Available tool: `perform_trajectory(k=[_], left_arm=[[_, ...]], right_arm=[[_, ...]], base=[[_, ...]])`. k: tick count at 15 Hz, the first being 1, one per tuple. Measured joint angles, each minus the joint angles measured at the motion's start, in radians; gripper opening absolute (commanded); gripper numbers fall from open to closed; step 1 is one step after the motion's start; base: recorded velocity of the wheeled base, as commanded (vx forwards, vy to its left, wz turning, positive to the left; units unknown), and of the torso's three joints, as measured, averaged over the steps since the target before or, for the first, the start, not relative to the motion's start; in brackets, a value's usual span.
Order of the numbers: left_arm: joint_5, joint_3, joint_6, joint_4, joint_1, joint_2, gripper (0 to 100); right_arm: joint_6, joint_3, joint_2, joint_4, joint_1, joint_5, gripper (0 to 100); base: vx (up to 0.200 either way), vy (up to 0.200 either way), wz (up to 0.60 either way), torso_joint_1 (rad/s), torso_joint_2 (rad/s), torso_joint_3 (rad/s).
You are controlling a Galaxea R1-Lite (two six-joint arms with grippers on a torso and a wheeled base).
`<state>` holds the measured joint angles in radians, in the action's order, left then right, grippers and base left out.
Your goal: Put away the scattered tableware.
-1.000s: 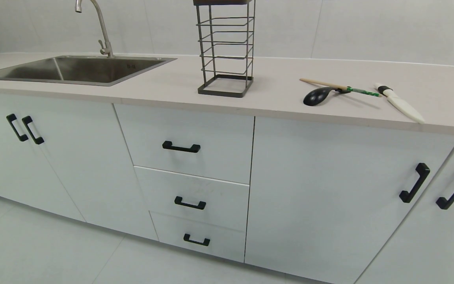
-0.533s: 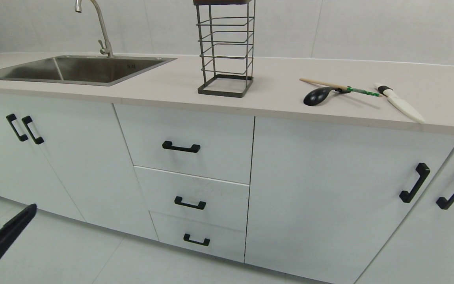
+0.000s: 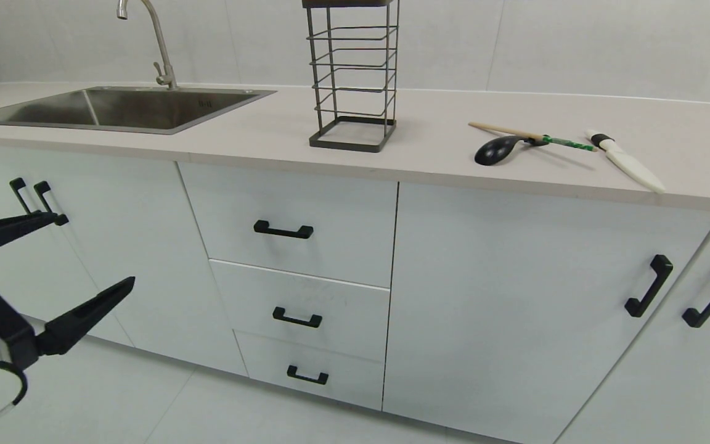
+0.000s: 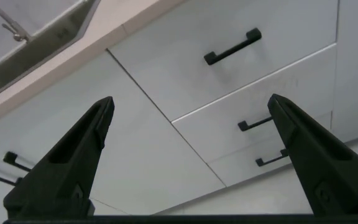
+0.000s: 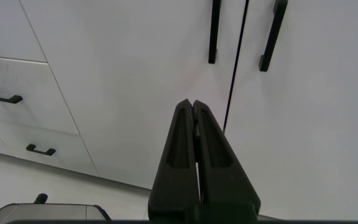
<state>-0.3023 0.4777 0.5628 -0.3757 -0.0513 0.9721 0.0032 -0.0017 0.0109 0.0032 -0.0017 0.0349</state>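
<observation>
3 utensils lay on the countertop [image 3: 269, 137], well right of the wire rack [image 3: 353, 80]: a black spoon [image 3: 495, 150], a wooden chopstick [image 3: 530, 135] touching its handle, and a white knife [image 3: 627, 163] just beside. The sink [image 3: 114, 108] sat left of the rack. The left gripper [image 3: 95, 250] hung before the under-sink doors [image 3: 139, 246], fingers spread wide, holding nothing. The right gripper [image 5: 193, 104] faced the handled doors [image 5: 291, 124], fingers pressed together, empty.
</observation>
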Motion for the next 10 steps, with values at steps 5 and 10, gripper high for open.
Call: perform_trajectory(k=[5, 10], left_arm=[[-0.001, 0.009, 0.152, -0.013, -0.056, 0.156, 100], [-0.039, 0.046, 0.353, -0.038, -0.233, 0.343, 100]], right_arm=[[0.000, 0.000, 0.000, 0.000, 0.000, 0.000, 0], [0.000, 0.000, 0.000, 0.000, 0.000, 0.000, 0]], base=[[0.000, 0.000, 0.00, 0.000, 0.00, 0.000], [0.000, 0.000, 0.00, 0.000, 0.00, 0.000]])
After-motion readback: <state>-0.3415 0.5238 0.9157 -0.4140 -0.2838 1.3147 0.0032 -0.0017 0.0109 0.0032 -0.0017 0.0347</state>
